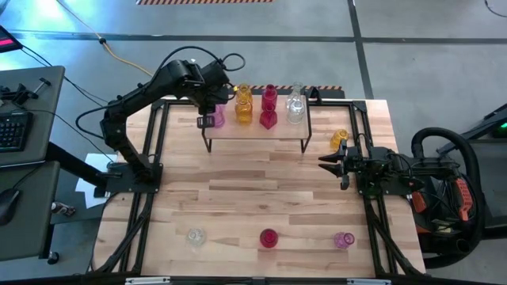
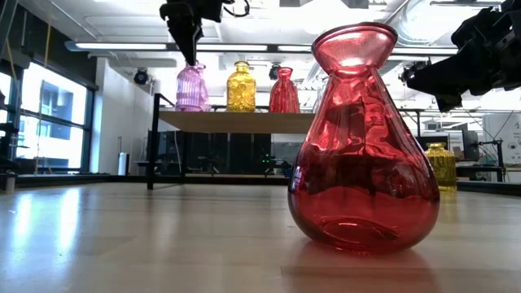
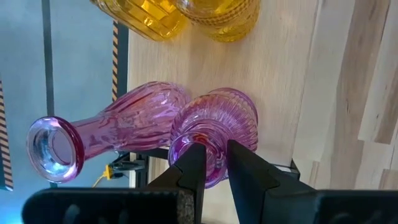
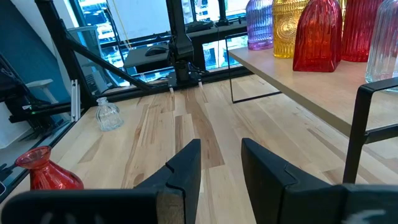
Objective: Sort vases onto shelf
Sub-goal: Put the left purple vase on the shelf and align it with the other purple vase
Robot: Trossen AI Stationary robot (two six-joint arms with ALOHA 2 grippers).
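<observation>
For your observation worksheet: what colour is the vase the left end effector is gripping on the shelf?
Pink, with ribbed glass: the vase held by the left end effector, clearest in the left wrist view.

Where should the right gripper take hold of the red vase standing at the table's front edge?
Grip the red vase at its narrow neck, just under the flared lip, coming straight down from above. It stands upright and apart from its neighbours; its bulbous body looks too wide, while the lip should stop a slip. The right gripper hangs empty.

Ribbed pink vase (image 3: 214, 134), patterned amber vase (image 2: 241, 86) and red vase (image 2: 284, 91) on the light wooden shelf (image 2: 244, 121).
</observation>
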